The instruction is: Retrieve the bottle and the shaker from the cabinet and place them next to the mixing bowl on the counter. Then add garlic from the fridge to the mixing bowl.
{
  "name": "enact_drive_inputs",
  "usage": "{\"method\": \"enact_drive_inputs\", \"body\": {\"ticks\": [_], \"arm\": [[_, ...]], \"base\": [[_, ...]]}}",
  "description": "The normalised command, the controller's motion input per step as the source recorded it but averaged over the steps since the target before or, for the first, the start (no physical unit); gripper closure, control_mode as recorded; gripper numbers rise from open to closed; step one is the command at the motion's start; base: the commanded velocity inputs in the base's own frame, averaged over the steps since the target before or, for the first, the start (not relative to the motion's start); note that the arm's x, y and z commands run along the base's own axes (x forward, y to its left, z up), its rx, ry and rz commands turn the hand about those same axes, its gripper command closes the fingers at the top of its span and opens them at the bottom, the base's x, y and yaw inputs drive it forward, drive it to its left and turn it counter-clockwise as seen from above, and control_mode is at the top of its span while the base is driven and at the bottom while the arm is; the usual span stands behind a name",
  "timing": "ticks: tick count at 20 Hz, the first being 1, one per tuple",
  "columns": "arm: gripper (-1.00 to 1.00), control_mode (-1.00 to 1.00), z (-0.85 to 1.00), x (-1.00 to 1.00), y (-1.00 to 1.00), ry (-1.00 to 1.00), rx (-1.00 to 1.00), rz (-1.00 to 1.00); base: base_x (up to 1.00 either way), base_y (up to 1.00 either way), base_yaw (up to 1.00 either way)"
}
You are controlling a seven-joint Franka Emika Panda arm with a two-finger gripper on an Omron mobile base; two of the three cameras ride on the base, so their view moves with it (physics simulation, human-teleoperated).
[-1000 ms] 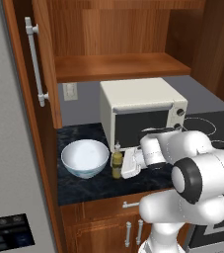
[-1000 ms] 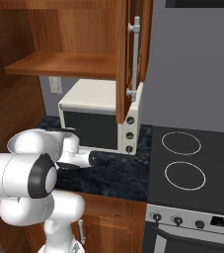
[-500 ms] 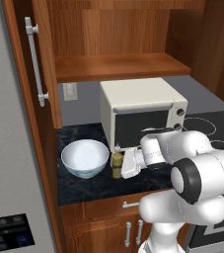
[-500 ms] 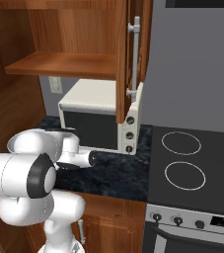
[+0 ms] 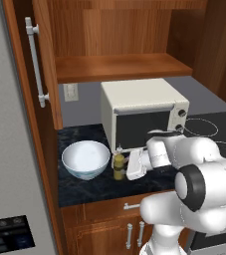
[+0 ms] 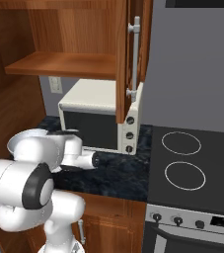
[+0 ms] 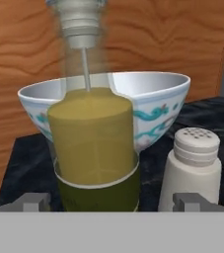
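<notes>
Dark worktop [image 5: 89, 187] holds it all. Gripper [image 7: 111, 201] has let go, its tips spread either side of the bottle [image 7: 94, 148]. Shaker [image 7: 191, 168] stands beside it, bowl [image 7: 158, 106] just behind. Garlic is left to fetch.

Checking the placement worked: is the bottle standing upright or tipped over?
Upright. The bottle stands on the counter, neck pointing straight up, before the bowl.
</notes>
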Motion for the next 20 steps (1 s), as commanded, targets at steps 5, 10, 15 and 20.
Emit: {"method": "enact_drive_inputs", "body": {"ticks": [5,10,15,20], "arm": [[-1.00,-1.00,0.20,-0.11,-0.17,0.00,0.00,-0.01],[-1.00,-1.00,0.54,-0.21,-0.11,0.00,0.00,-0.07],[-1.00,-1.00,0.65,-0.11,-0.01,0.00,0.00,-0.13],[-1.00,-1.00,0.65,0.00,0.00,0.03,0.00,-0.20]], "base": [[0.00,0.00,0.00],[0.00,0.00,0.00],[0.00,0.00,0.00],[0.00,0.00,0.00]]}}
